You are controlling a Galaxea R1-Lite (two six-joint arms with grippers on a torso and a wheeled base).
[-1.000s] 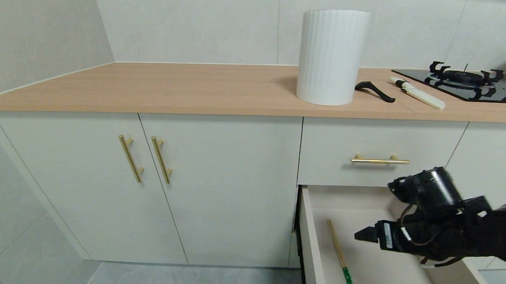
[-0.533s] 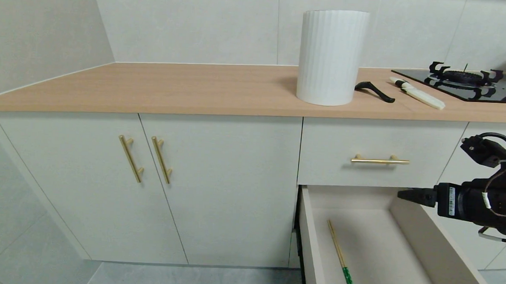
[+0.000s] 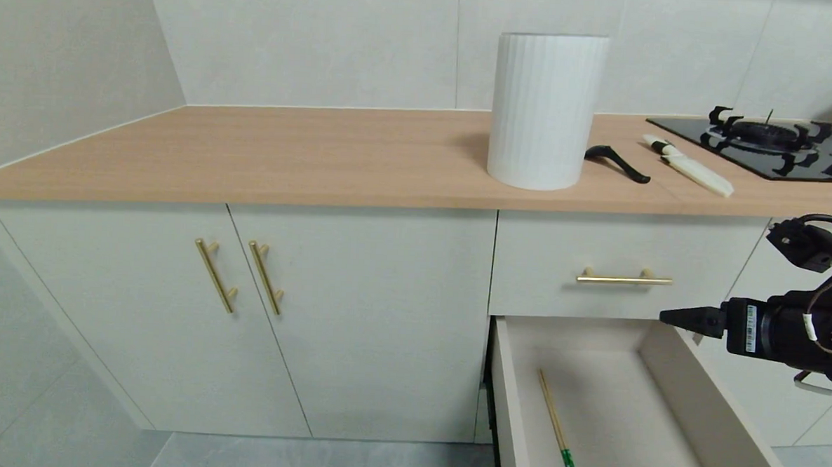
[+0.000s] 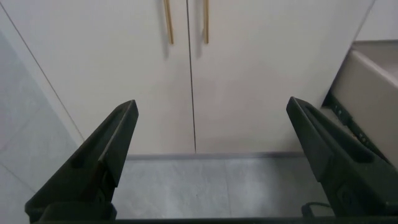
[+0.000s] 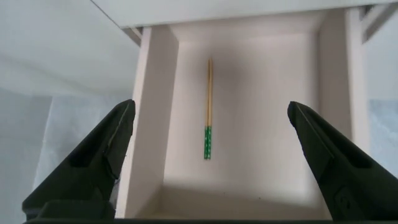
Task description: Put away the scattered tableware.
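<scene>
The pair of wooden chopsticks with green-patterned ends (image 3: 556,423) lay flat on the floor of the open cream-coloured lower drawer (image 3: 508,406). They lay near its left wall and parallel to it, with the green ends toward the drawer front. The black right gripper (image 3: 675,318) was positioned above the drawer's right wall, level with the gap under the closed upper drawer with the brass bar handle (image 3: 623,278). Its fingers were spread wide and held nothing. On the light wooden countertop (image 3: 286,150) above, a white knife (image 3: 689,166) and a black curved-handled utensil (image 3: 617,161) lay near each other. Both lay between a tall white ribbed cylindrical container (image 3: 546,111) and a black glass gas hob (image 3: 771,140), and the utensil's head was hidden behind the container. The black left gripper (image 4: 211,104) faced the cream double cabinet doors (image 4: 249,81) low near the grey floor, with its fingers wide apart and empty.
</scene>
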